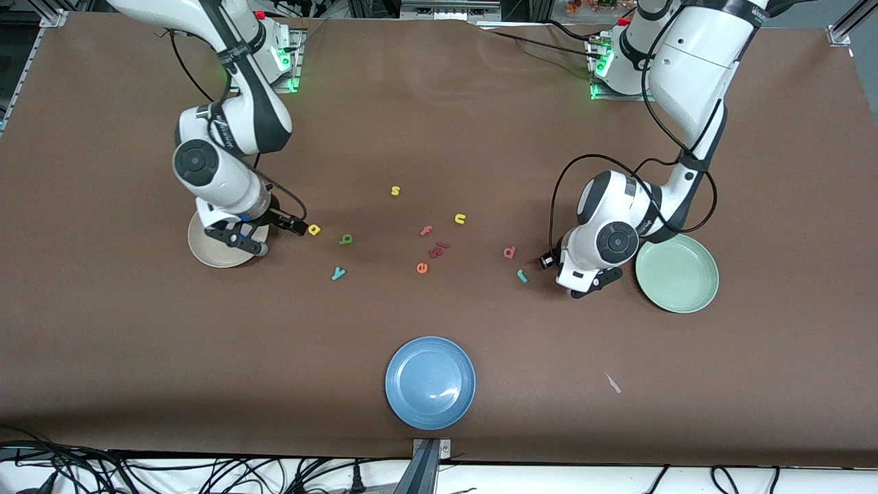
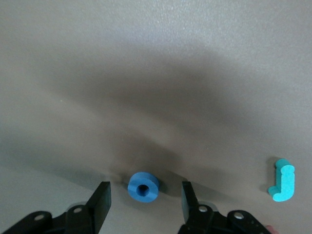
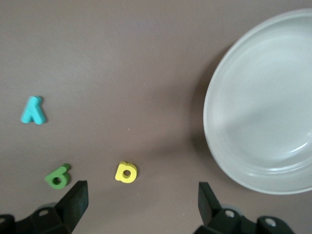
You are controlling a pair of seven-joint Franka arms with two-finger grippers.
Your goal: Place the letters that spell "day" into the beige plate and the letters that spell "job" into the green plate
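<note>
I read this as the opening step of spelling "job": the left gripper (image 2: 144, 204) is down at the counter (image 1: 439, 123), beside the green plate (image 1: 677, 273) toward the left arm's end, with its jaws partly open either side of the blue "o" (image 2: 144, 187) and apparently not yet touching it. The ring lies flat, hole upward, so it has no long axis to align. I judge the next move calls for the jaws to meet on the ring, then a lift and a short carry over the plate. The teal "j" (image 2: 282, 181) lies flat nearby, its stem the long axis, hook turned toward the ring. The salmon "b" (image 1: 509, 252) sits a little farther from the front edge. The right gripper (image 3: 141, 202) hangs wide open and empty over the edge of the beige plate (image 3: 263, 112), with the yellow "a" (image 3: 126, 172), green "d" (image 3: 57, 177) and teal "y" (image 3: 33, 110) lying flat on the counter beside that plate.
</note>
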